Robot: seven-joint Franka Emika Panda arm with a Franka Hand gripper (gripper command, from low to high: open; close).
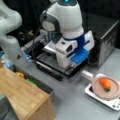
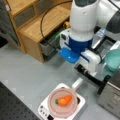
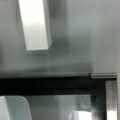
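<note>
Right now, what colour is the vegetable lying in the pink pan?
Orange, with a small green tip. The carrot shows best in a front view, lying in the pan.

Glossy white plastic arm (image 1: 67, 22); matt wooden cabinet (image 2: 42, 25); smooth grey tabletop (image 2: 30, 72)

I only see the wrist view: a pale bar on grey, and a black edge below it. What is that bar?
Observer: It looks like the handle of a pink pan that sits on a white base.
Operator: Is anything in the pan?
Observer: Yes, an orange carrot lies in it.
Operator: And where is the claw?
Observer: In a front view the claw hangs low over the edge of a black tray, close to that handle.
</note>
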